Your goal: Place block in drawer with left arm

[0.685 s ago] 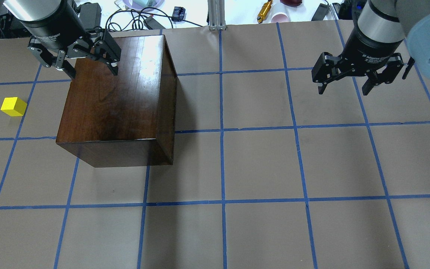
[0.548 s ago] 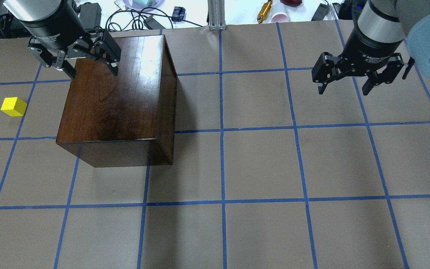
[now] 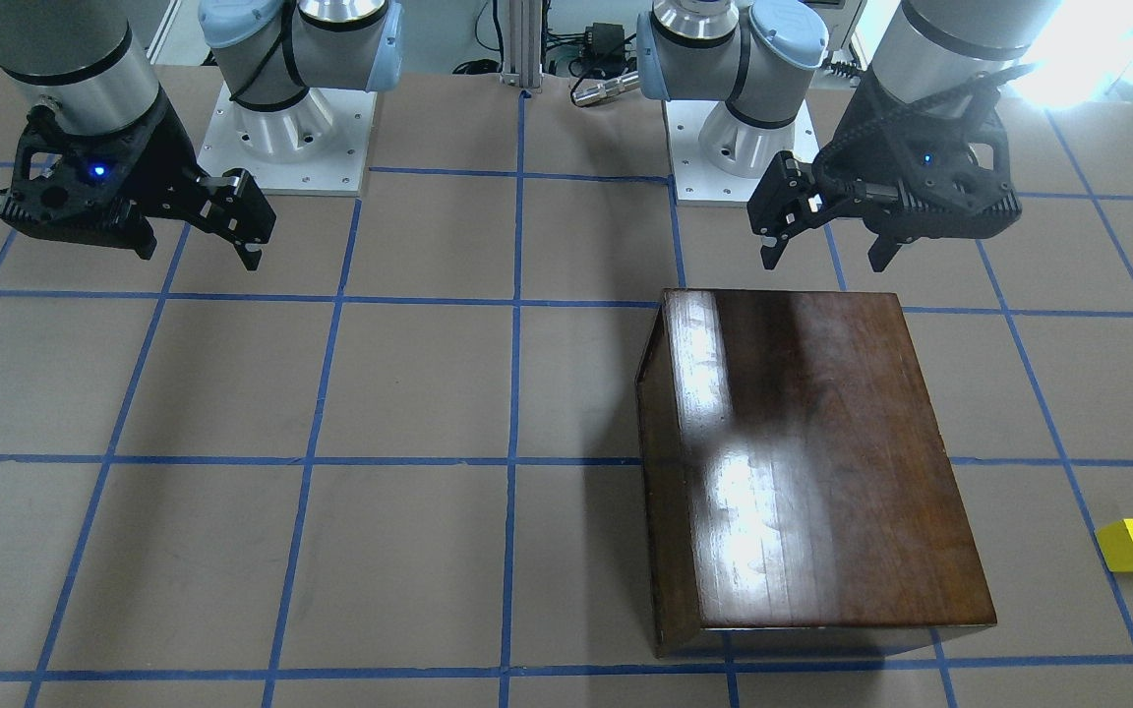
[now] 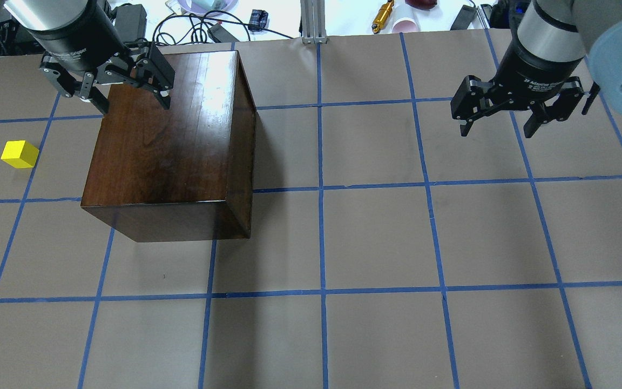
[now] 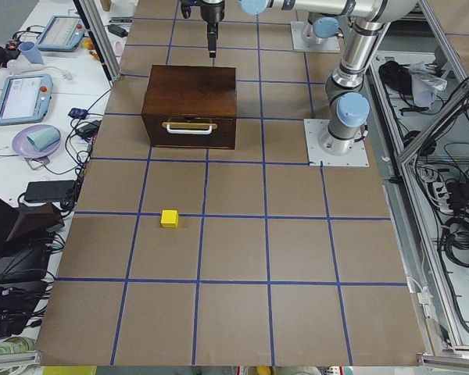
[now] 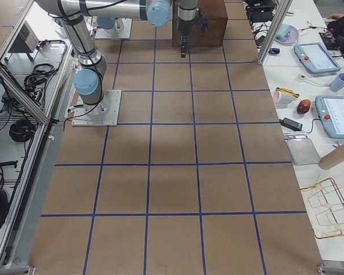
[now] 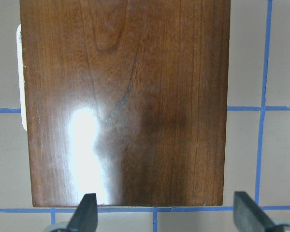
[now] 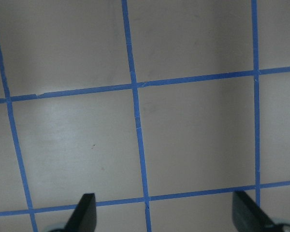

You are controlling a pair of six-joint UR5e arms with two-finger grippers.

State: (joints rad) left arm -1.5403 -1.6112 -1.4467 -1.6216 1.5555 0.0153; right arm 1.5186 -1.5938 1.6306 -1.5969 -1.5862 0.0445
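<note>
Glossy dark wooden box (image 4: pixel 173 146); matt brown table (image 4: pixel 376 237)

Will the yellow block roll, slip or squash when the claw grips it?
The block has flat faces and rests flat on the table, so it probably won't roll. Its crisp edges suggest a rigid solid. Tiny beside the wooden box, it is likely light and may skid if nudged.

Bright, even light; glare streak on glossy box top (image 4: pixel 208 92); frames sharp.
</note>
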